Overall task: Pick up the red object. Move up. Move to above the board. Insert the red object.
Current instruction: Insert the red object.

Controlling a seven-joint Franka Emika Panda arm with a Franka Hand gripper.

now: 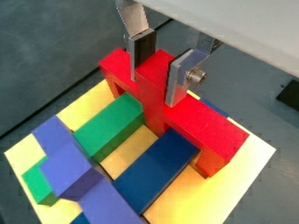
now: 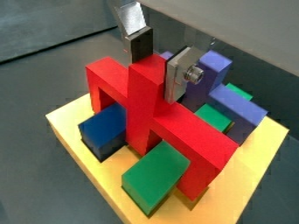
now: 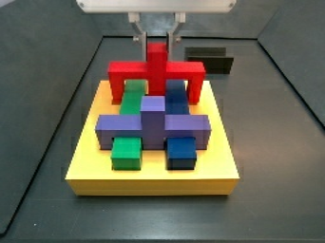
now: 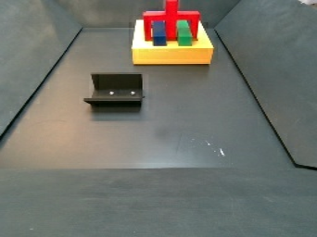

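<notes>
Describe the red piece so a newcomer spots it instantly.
Find the yellow board at the table's far end. The red object stands at its back edge, straddling green and blue blocks, the gripper jaws on its stem. It is the only red piece; the purple cross lies lower, in front.

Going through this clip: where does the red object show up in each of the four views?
Wrist view: red object fills the centre, gripper fingers on its stem.
Wrist view: centre, legs on the board.
Side view: upper centre, behind the purple block.
Side view: top edge, small.
Shared landmark: the yellow board.
</notes>
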